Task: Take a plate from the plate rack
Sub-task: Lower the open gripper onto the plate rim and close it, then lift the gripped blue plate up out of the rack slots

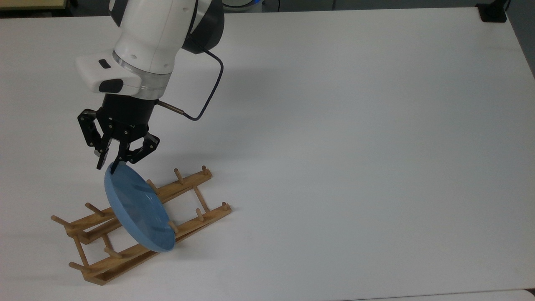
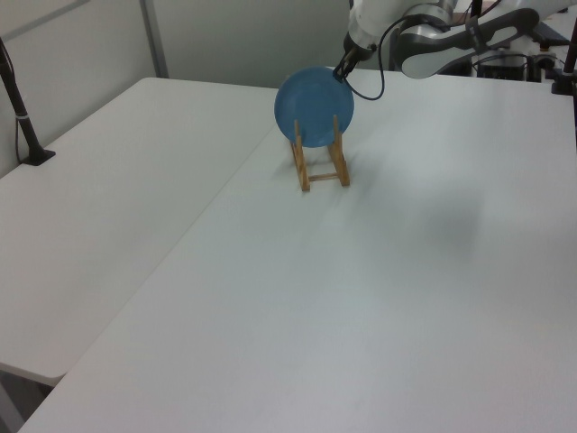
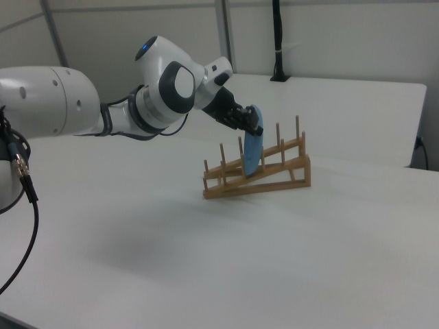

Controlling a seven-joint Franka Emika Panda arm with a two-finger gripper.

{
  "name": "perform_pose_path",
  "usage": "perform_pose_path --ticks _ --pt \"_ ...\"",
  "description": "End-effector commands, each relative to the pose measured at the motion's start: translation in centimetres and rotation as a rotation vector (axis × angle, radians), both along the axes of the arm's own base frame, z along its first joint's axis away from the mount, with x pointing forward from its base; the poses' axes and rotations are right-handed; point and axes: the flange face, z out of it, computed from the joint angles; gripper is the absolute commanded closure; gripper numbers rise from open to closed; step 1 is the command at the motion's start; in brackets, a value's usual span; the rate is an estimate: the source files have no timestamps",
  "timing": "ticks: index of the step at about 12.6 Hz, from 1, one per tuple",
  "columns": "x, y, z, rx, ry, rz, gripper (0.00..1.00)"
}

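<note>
The blue plate [image 1: 138,209] stands on edge, tilted, between the pegs of the wooden plate rack [image 1: 184,184] near the top view's lower left. My gripper [image 1: 106,167] hangs from the white arm just above the plate's top rim. Its black fingers are narrowly open, one on each side of the rim. The left view has the plate [image 2: 311,106] facing the camera in the rack [image 2: 320,176], with the gripper [image 2: 341,74] at its upper right edge. From the right view the plate [image 3: 254,152] is seen edge-on in the rack [image 3: 274,179], the gripper [image 3: 255,123] at its top.
The white table [image 1: 355,146] stretches wide to the top view's right of the rack. A black mount [image 1: 493,12] sits at its far right corner. A black clamped post [image 2: 22,117] stands at the left view's left edge, and another post [image 3: 276,41] at the right view's back.
</note>
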Motion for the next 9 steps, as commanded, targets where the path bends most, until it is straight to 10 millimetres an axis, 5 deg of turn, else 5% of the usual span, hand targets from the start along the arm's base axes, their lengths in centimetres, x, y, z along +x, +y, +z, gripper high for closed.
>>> perform_pose_path --ticks 1,9 --pt "0.3 -0.2 0.7 -0.021 -0.04 0.007 0.93" --pt "-0.5 -1.5 6.7 -0.057 -0.126 -0.006 0.99"
